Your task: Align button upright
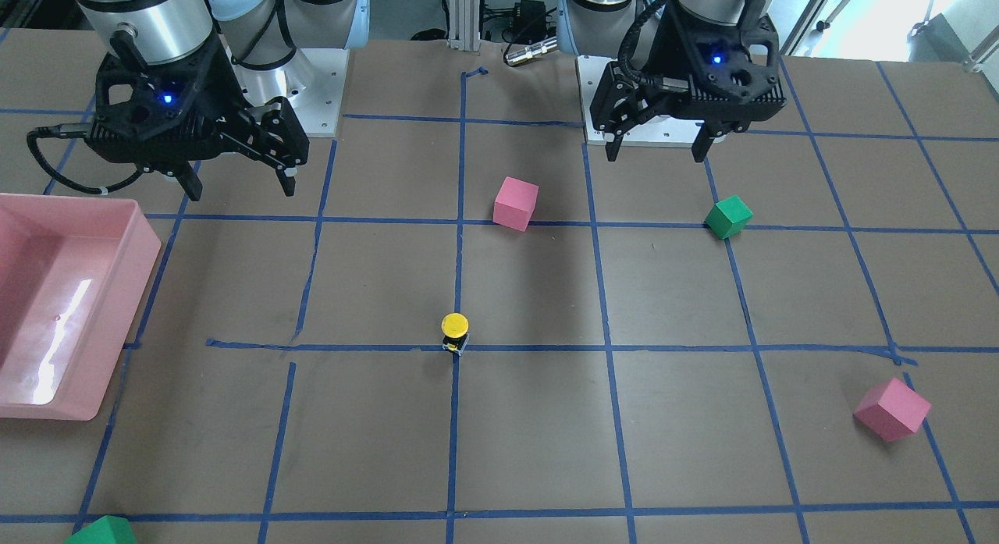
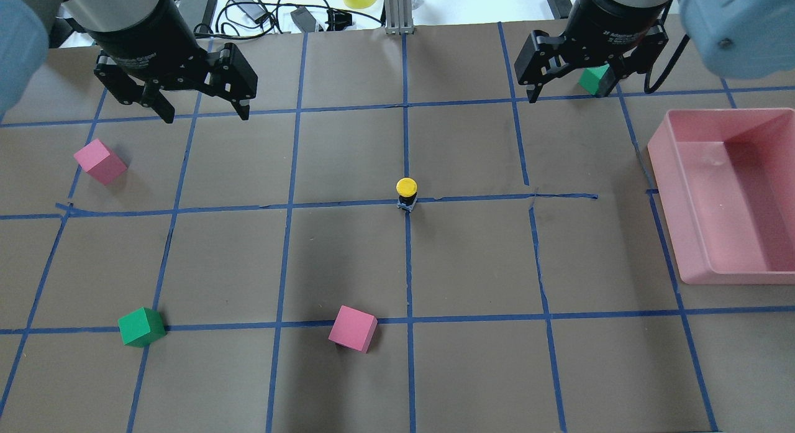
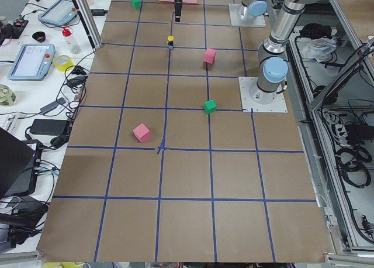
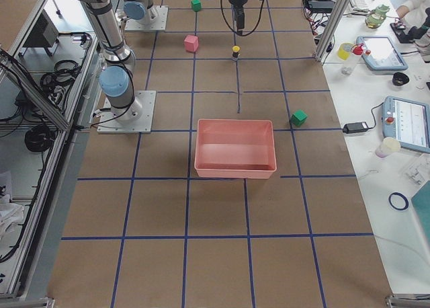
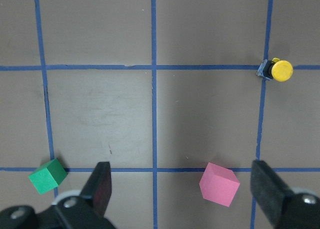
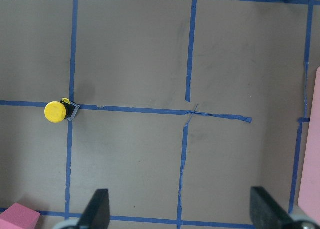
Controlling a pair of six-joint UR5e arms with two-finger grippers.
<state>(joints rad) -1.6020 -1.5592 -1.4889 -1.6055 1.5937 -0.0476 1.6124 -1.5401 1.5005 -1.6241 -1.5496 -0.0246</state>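
Table (image 1: 375, 419) centre: button (image 1: 454, 333), seemingly upright, well apart from empty, wide-open left pincer (image 1: 656, 157) and right pincer (image 1: 241, 193).

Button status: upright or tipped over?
Upright. The button stands on its base with the yellow cap on top, in both the front-facing and overhead views.

Open room all round button (image 2: 406, 193); nearest obstacles, pink cube (image 2: 353, 328) & bin (image 2: 714, 115), both well apart.

button (image 2: 406, 191) | yellow cap up | upright | on tape crossing
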